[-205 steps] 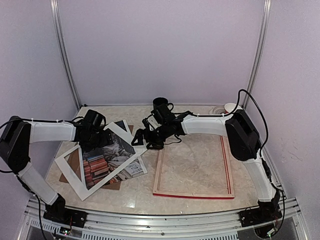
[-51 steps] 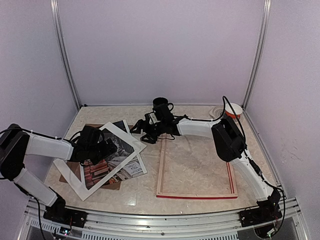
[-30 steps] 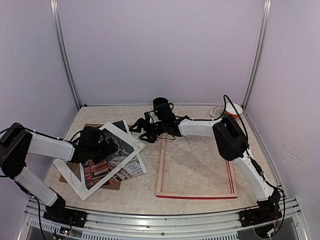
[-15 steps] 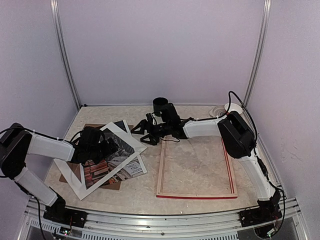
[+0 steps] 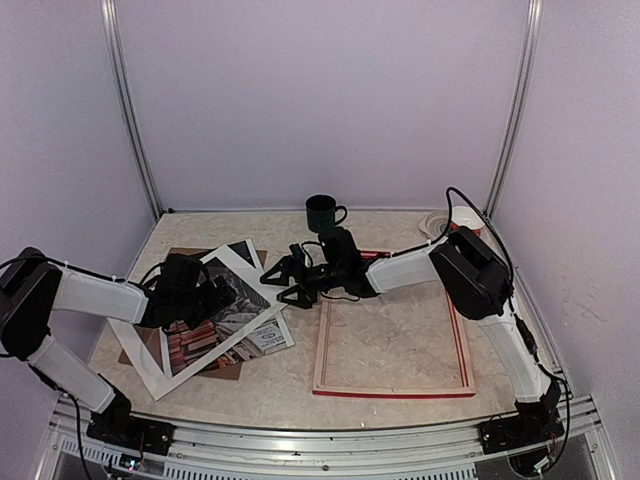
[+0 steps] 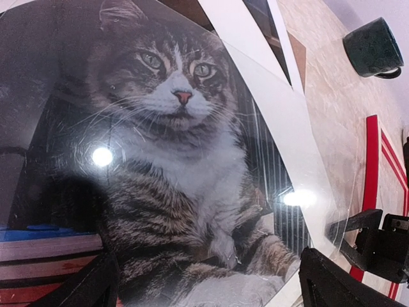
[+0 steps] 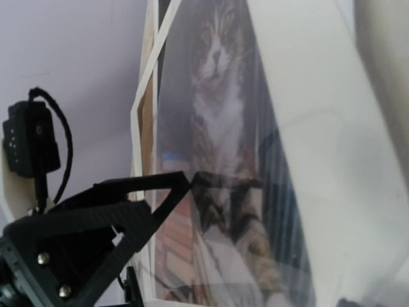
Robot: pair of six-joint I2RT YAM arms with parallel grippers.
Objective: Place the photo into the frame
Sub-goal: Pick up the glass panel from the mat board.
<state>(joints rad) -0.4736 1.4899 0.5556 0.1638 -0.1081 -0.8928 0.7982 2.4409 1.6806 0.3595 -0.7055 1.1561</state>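
Found the frame (image 5: 390, 392) flat on the tabletop (image 5: 270, 395), pale back up, red edge nearest. Saw the photo (image 5: 215, 330) left of it, face up, partly under the white mat (image 5: 140, 352) (cat showing). Noted left claw (image 5: 222, 295) spread wide over the photo, gripping nothing. Noted right claw (image 5: 281, 285) likewise parted by the mat's right corner. Spotted the mug (image 5: 321, 213) farthest back.

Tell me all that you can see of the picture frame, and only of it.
The frame is a large rectangle lying flat on the table, right of the middle, back side up. Its back looks like pale wood; red shows along the near and right edges. It is empty: the marbled tabletop shows through it. The right arm reaches across its far edge; whether they touch is unclear.
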